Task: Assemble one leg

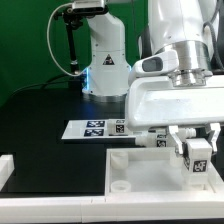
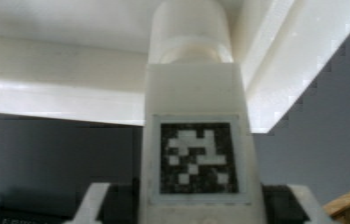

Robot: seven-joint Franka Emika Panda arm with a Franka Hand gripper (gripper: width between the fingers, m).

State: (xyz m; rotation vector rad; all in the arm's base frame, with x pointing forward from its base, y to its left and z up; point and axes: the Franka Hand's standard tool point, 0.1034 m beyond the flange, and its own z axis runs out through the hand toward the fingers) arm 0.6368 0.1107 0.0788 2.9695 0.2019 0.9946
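The jaws are clenched on the leg, which stands out straight between them, its far end at the white panel; contact unclear. Its black-and-white square tag shows only a block pattern. The marker board lies on the bench, well apart from the jaws.

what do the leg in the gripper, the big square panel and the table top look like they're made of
Leg: probably white plastic, smooth and matte, with a moulded step; its tag looks like a printed sticker.
Panel: likely the same white plastic, with a moulded raised rim.
Table: black and matte, no glare; cloth or coated board, cannot tell.
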